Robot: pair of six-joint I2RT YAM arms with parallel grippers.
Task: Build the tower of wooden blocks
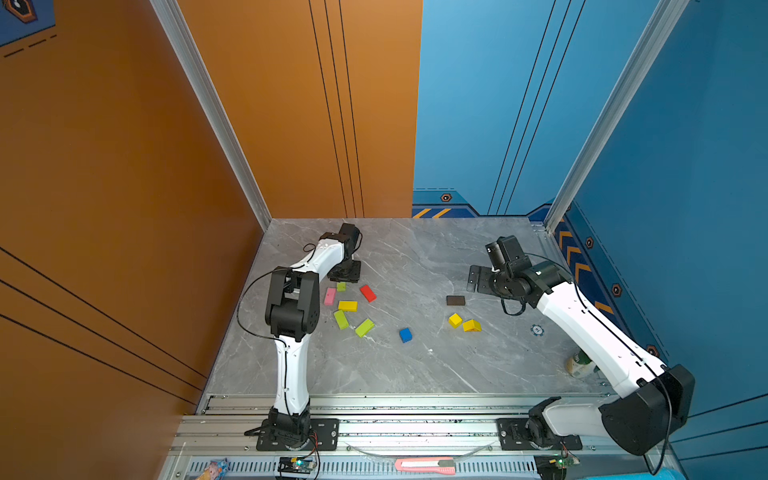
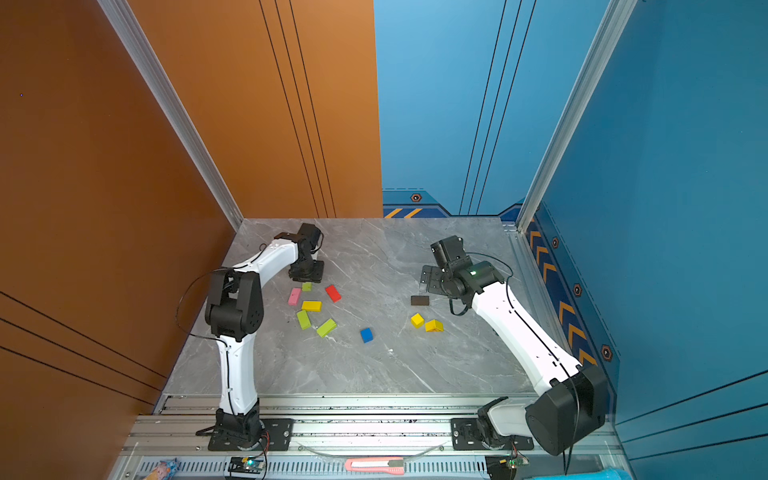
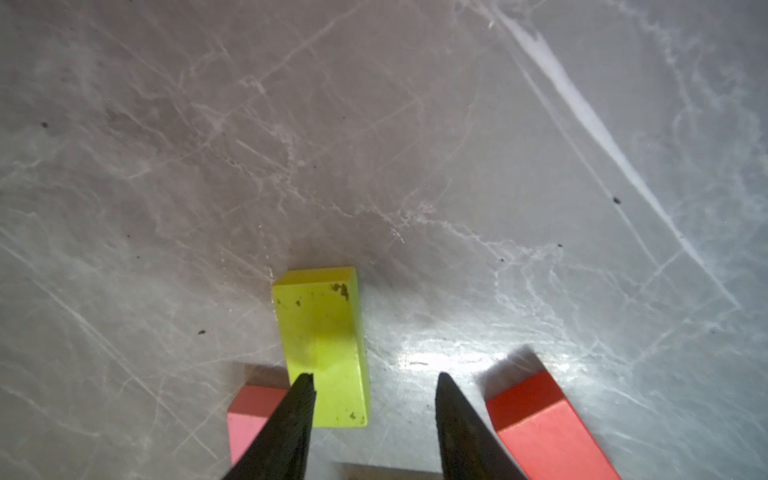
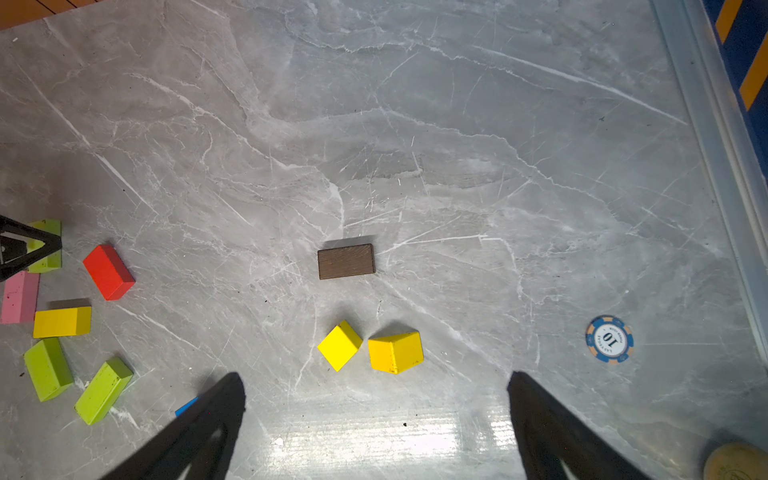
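The wood blocks lie singly on the grey table; no tower stands yet. On the left lie a pink bar (image 1: 329, 296), a red bar (image 1: 368, 293), a yellow bar (image 1: 348, 306) and two lime bars (image 1: 340, 319). My left gripper (image 3: 374, 376) hangs open over a third lime block (image 3: 322, 345); one finger overlaps its edge, the other stands apart from it. A blue cube (image 1: 405, 335) sits mid-table. My right gripper (image 4: 376, 378) is wide open and empty, above a brown bar (image 4: 346, 261), a yellow cube (image 4: 339, 345) and a yellow prism (image 4: 395, 352).
A blue poker chip (image 4: 609, 338) lies right of the yellow pieces. A green-and-white can (image 1: 579, 365) stands under the right arm by the blue wall. A pink utility knife (image 1: 424, 464) rests on the front rail. Walls close in the left, back and right.
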